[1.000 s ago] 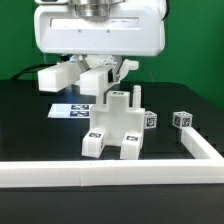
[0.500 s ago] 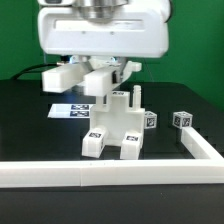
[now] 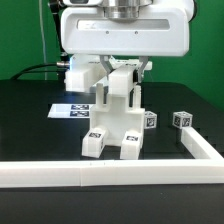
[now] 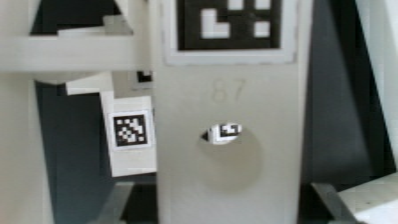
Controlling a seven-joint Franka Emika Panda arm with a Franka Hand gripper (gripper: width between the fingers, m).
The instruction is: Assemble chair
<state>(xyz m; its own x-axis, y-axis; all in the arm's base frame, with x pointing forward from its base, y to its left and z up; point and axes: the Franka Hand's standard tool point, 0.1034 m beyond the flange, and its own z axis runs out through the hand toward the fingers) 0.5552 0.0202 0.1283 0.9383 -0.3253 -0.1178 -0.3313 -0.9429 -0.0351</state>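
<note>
Exterior view. A black table (image 3: 30, 130) stands before a green backdrop (image 3: 25, 40), edged at the front and on the exterior view's right by a low white border rail (image 3: 100, 172). The marker board (image 3: 68, 110) lies flat toward the exterior view's left. The gripper (image 3: 121, 72) is clenched on a white chair piece (image 3: 117, 92), which hangs directly above, and close to or touching, the partly built chair (image 3: 118, 132) at the table's centre. A tagged loose cube (image 3: 182, 119) sits well apart, on the exterior view's right near the rail.

Wrist view. One white panel (image 4: 222, 150) runs down the middle of the frame, probably the held piece. It carries a square tag (image 4: 222, 25) and, further along its face, a small round hole (image 4: 226, 133). Whether any joint has engaged cannot be told.

Risk, as judged. If the piece comes down tilted or offset, its mating features may miss and jam. The sideways push could then shove the unclamped partly built chair across the table or tip it, and the piece could twist in the grasp.
</note>
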